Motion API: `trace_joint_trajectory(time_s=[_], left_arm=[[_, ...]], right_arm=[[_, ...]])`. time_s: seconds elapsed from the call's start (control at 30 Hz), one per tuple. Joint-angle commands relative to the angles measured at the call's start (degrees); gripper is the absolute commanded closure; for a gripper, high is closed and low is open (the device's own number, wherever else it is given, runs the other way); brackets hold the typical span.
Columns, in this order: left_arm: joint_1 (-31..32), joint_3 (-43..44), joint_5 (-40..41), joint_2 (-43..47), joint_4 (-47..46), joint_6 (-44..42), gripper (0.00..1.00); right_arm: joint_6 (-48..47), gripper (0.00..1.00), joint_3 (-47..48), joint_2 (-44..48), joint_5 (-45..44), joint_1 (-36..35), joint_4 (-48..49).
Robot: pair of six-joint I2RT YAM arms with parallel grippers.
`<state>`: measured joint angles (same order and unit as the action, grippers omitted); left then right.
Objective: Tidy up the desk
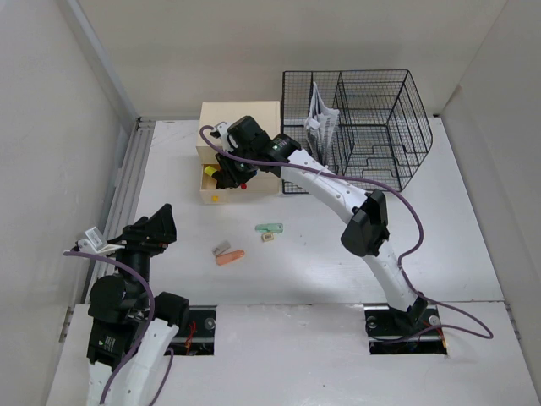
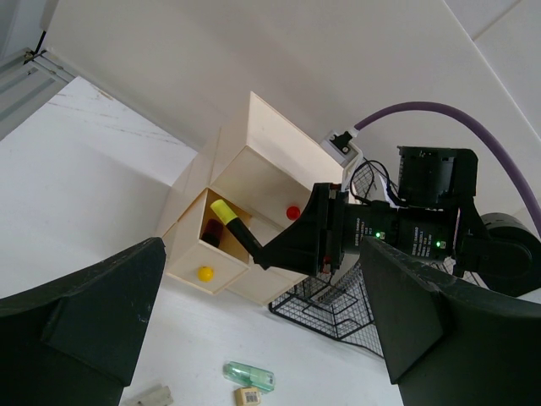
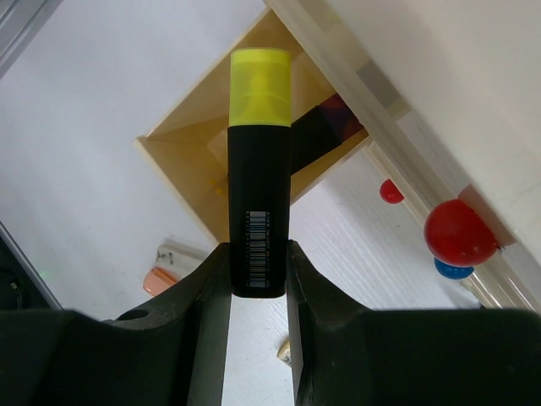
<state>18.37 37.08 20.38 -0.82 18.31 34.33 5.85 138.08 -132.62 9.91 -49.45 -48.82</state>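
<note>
While the right gripper [image 3: 258, 275] clamped the highlighter [image 3: 259, 169] over the open drawer [image 3: 186, 152], upper middle on the frame-filling desk [image 1: 338, 271], and the left gripper [image 2: 264, 279] gaped empty, lowering that highlighter inside the walls before release seemed wisest.

Left arm [image 1: 144, 351] and right arm [image 1: 325, 188]: white links, black joints, purple cables [image 1: 419, 224] along both. Green lights [image 2: 379, 235], perhaps two, dot a black joint.
</note>
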Motion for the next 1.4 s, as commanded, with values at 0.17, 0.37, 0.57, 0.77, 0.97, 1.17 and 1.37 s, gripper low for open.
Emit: trace_joint_trajectory(time_s=[0.17, 0.37, 0.57, 0.77, 0.97, 1.17, 1.37], left_arm=[[0.3, 0.9, 0.4, 0.8, -2.0, -1.0, 0.01], [0.3, 0.9, 0.4, 0.8, -2.0, -1.0, 0.01], [0.3, 0.9, 0.4, 0.8, -2.0, -1.0, 0.01], [0.3, 0.9, 0.4, 0.8, -2.0, -1.0, 0.01], [0.3, 0.9, 0.4, 0.8, -2.0, -1.0, 0.01], [0.3, 0.9, 0.4, 0.8, -2.0, -1.0, 0.01], [0.3, 0.4, -1.1, 0.8, -2.5, -1.0, 0.06]], right_arm=[[0.6, 0.76, 2.8, 0.2, 1.4, 0.0, 2.3], [0.6, 0.69, 2.3, 0.7, 2.0, 0.0, 2.3], [0.0, 0.65, 2.3, 1.2, 2.0, 0.0, 2.9], [0.0, 0.53, 1.2, 1.7, 2.0, 0.0, 2.9], [-0.5, 0.48, 1.2, 2.3, 3.0, 0.0, 3.4], [-4.3, 0.48, -1.7, 6.8, 7.7, 0.0, 6.6], [-28.3, 1.0, -16.2, 18.4, 20.0, 0.0, 8.7]])
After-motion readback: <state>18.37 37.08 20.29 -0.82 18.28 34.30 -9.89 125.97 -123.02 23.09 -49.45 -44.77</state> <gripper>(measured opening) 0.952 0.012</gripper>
